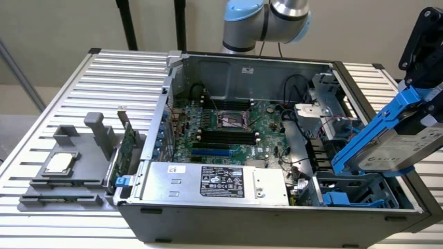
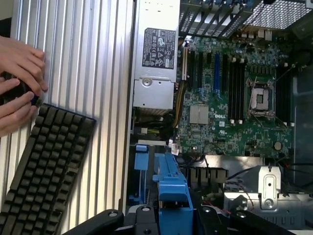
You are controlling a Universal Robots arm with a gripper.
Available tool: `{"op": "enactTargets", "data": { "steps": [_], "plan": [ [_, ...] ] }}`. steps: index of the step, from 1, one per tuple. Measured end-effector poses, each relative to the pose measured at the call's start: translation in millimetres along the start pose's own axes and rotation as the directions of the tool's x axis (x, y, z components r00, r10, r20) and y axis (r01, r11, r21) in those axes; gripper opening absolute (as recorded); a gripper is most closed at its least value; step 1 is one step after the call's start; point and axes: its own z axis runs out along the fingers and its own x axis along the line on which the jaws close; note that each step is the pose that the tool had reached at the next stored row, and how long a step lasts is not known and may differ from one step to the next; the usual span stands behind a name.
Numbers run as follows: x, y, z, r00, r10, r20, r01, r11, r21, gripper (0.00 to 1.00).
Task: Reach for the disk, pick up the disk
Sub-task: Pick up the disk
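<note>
Gripper [image 1: 419,98] clamped on the disk [image 1: 401,148], held tilted above the open computer case [image 1: 277,215]. Directly below gripper: blue drive bay [image 1: 346,197]. "DELL" printed on motherboard [image 2: 230,98]. Disk label text illegible.

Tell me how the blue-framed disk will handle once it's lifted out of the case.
The disk looks like a rigid metal slab, so probably stiff and heavy for its size. It hangs tilted above the drive bay, so it may swing or slip. Its blue carrier looks like thin plastic, likely to flex.
</note>
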Motion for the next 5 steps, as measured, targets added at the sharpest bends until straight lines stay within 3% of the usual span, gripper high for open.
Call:
{"op": "enactTargets", "data": {
  "steps": [5],
  "plan": [
    [0.0, 0.0, 0.0, 1.0, 0.0, 0.0001, 0.0, 1.0, 0.0, 0.33]
  ]
}}
